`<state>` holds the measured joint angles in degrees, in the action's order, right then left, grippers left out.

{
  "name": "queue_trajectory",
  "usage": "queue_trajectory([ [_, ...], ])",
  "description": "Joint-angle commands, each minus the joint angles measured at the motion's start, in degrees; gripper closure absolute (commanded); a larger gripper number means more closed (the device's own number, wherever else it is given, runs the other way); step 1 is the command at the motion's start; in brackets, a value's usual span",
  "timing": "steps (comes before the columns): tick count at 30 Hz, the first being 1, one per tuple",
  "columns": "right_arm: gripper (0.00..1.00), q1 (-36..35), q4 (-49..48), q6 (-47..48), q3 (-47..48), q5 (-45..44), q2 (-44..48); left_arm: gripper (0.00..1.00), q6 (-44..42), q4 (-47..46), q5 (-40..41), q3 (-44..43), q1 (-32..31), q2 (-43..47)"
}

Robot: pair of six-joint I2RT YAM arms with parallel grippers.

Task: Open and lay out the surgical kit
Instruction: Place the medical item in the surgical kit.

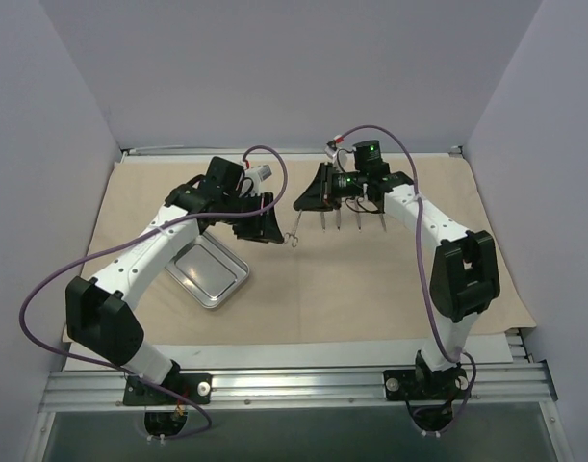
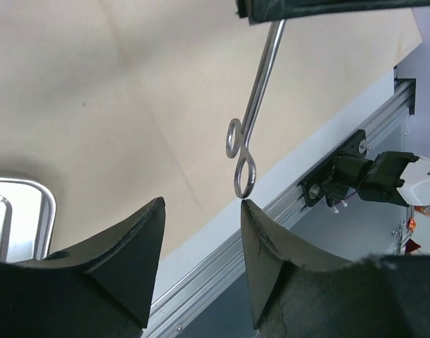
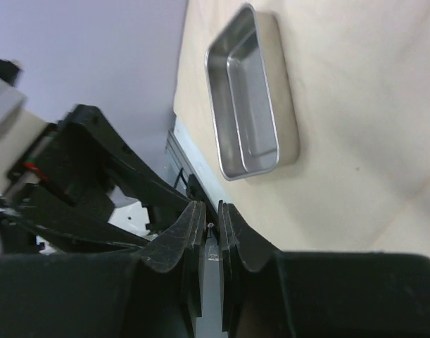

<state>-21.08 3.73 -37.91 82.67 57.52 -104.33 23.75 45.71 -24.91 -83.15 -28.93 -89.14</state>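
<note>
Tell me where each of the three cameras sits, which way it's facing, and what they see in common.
Top external: above and behind the robot, looking down on the beige cloth wrap; both arms show.
Left wrist: looks past its own open left hand at a hanging silver ring-handled instrument.
Right wrist: looks past the shut right hand toward the shiny rectangular steel tray.
Shared: the tray and cloth appear in all three.

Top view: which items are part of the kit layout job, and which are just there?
Job: cloth wrap; steel tray; instruments lying on the cloth; ring-handled instrument hanging from the shut right end effector; open left end effector near its rings.
Not job: purple cables; aluminium rail at the near edge.
</note>
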Motion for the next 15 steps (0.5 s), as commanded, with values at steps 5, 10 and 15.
queue_trajectory([
  [5,1.00,-0.01,-9.79,-8.84,-1.64,2.25,5.02,0.44,-0.19,-6.42,-4.80,-0.60,-0.69,1.52],
  [10,1.00,-0.27,-9.88,-9.55,-1.81,1.55,5.28,0.44,0.07,-8.01,-5.50,-0.87,-0.69,1.87],
  [15,1.00,-0.28,-10.23,-10.95,-1.55,1.98,5.37,0.46,0.07,-7.92,-5.42,-0.87,-0.69,1.08],
])
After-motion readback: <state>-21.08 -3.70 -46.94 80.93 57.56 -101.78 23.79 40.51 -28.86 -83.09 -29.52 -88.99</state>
